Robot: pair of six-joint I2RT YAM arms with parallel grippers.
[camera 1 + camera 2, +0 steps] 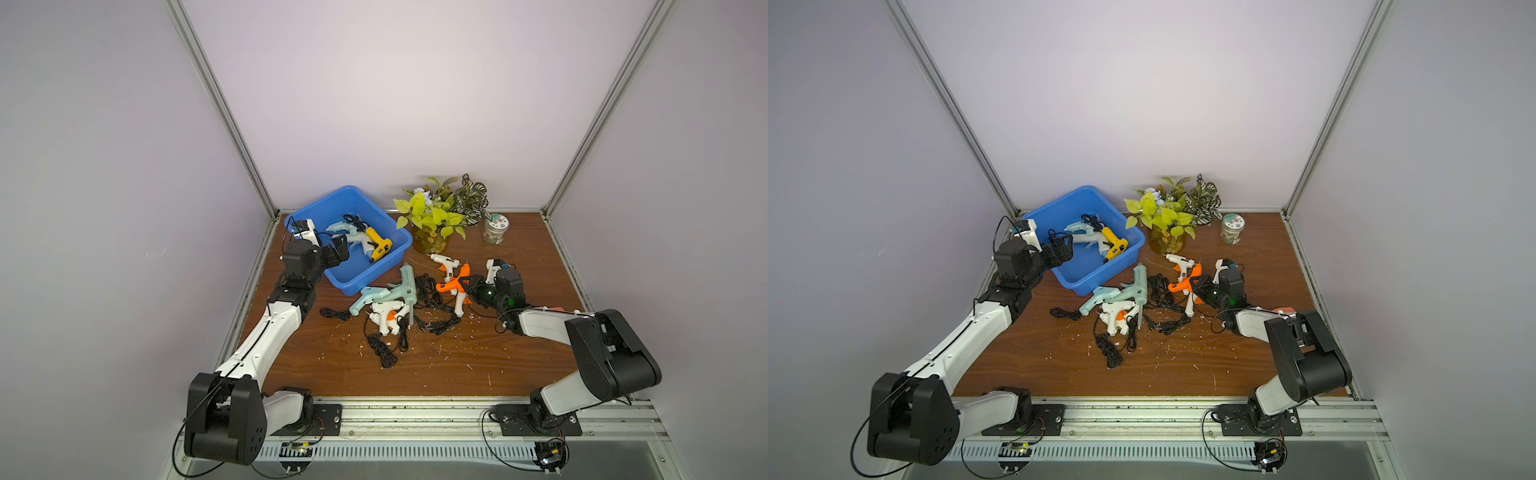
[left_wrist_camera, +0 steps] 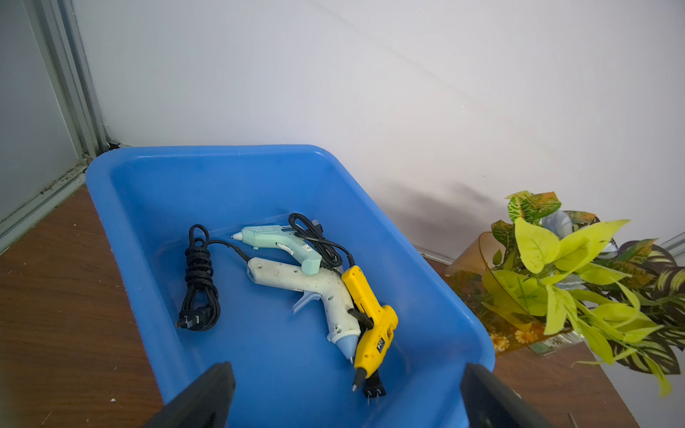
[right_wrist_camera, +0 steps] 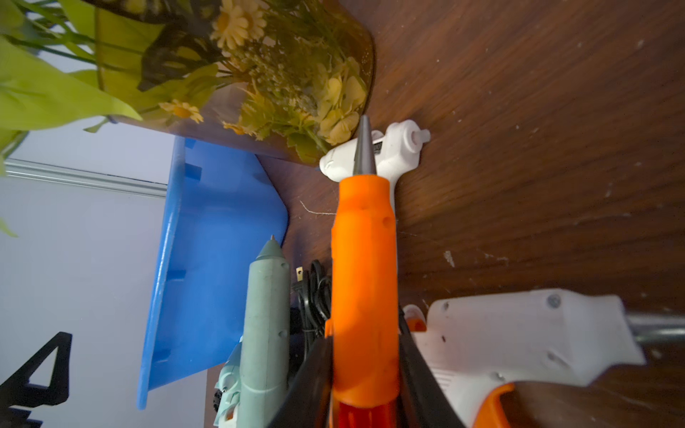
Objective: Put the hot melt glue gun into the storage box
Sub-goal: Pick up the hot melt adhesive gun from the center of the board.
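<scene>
My right gripper (image 3: 365,344) is pinching the orange glue gun (image 3: 365,266) in the pile near the storage box (image 1: 365,278) (left gripper (image 2: 344,374) spread, empty, over it); I'd worry the black cords (image 1: 424,286) snag on lift and twist it loose or drag neighbours.

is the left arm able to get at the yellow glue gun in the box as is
Probably yes: the left gripper hangs open over the storage box, and the yellow glue gun lies exposed inside it.
</scene>
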